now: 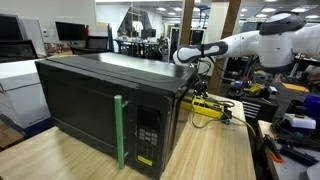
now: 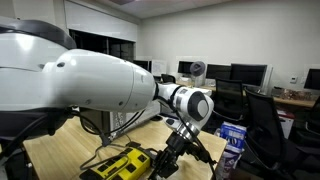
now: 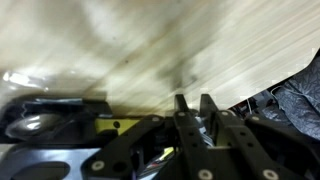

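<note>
Wrist view: one end effector (image 3: 193, 104) closed, apparently on something, above wooden table (image 3: 150, 50); one yellow tool (image 3: 118, 123) beside.

- Arm (image 2: 100, 85): smooth white rounded shells, glossy; black ring at the wrist joint.
- Pincer (image 3: 195, 102): black metal body, two narrow dark fingers (image 3: 182, 110), pale round screw heads along its links.

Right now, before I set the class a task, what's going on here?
A white robot arm reaches down beside the black microwave, whose door is closed, on the wooden table. Its jaws are shut, apparently on something, low over the tabletop beside a yellow and black device.
</note>
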